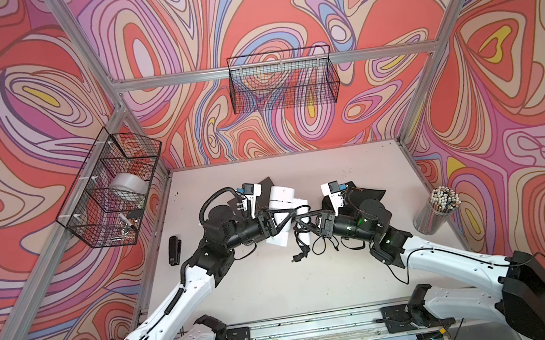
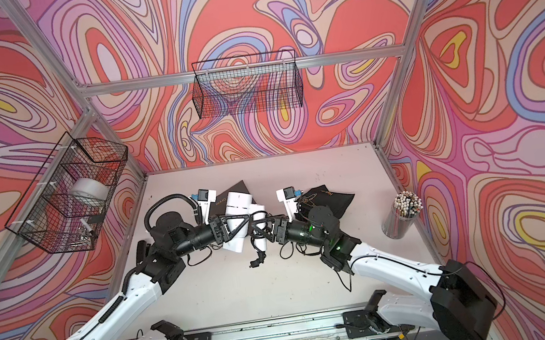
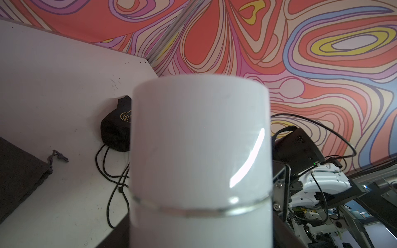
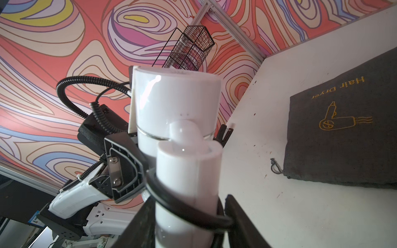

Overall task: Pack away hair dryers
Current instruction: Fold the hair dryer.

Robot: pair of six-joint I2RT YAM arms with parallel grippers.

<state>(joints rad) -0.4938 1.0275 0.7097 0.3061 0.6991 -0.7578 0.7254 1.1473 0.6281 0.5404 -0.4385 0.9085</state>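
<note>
Barrel of white dryer (image 1: 281, 194) clamped in left claw (image 1: 288, 219); right claw (image 1: 304, 223) straddles handle (image 4: 187, 171), grip unclear.

Glossy white plastic hair dryer (image 1: 278, 197), central in both top views (image 2: 237, 200). Shows a thick round barrel ringed by a thin chrome band, with a slimmer cylindrical handle folded alongside. Clamped across the barrel by the left gripper (image 1: 290, 219), clasped at the handle by the right gripper (image 1: 303, 223). Carries a black cord (image 4: 193, 212) looped around the handle, ending in a plug (image 1: 297, 257) nearer the robot's base.
</note>
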